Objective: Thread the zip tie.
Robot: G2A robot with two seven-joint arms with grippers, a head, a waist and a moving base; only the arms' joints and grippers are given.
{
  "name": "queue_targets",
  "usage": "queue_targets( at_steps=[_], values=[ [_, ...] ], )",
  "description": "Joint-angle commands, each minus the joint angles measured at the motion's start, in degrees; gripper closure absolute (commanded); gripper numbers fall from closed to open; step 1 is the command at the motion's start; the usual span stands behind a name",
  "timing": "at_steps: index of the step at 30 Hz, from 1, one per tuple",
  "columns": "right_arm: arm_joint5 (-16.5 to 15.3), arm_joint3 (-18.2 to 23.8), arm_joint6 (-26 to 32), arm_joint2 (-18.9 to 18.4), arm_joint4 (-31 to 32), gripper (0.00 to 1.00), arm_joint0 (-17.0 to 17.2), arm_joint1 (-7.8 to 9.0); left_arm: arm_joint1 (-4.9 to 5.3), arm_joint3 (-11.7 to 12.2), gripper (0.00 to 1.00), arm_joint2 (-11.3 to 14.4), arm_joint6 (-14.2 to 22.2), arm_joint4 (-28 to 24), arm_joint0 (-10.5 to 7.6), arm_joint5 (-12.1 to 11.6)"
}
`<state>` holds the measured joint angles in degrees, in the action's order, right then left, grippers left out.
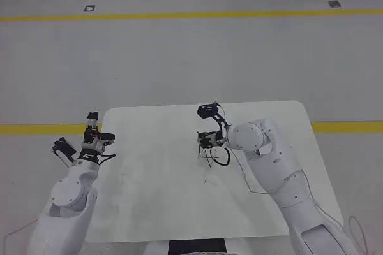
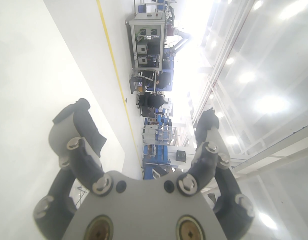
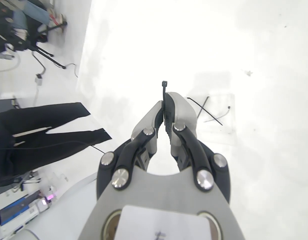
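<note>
1 thin black zip tie point(image 3: 164, 91), square head protruding, pinched between right fingers point(image 3: 177, 108).

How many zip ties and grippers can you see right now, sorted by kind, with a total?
Held zip tie: 1, clamped in the right gripper.
Loose zip ties on the table: 3 that I can tell apart. They cross, so there may be a fourth.
Grippers: 2, the left gripper open.
Total: 6.
</note>
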<state>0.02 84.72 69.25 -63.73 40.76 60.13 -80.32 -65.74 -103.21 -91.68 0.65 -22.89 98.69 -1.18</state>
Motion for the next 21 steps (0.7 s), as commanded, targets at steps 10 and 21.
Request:
queue_targets(
  at_steps=[10, 21],
  values=[
    [8.84, -9.02, -6.15, 1.02, -13.58, 1.00, -7.83, -1.72, 1.03, 5.21, 0.00, 3.97, 0.27, 42.88, -3.32, -18.30],
    [9.05, -9.27, -7.39, 0.86, -14.57, 1.00, -7.71, -1.82, 1.05, 4.35, 0.00, 4.84, 0.91, 44.40, -3.49, -18.30]
  ],
)
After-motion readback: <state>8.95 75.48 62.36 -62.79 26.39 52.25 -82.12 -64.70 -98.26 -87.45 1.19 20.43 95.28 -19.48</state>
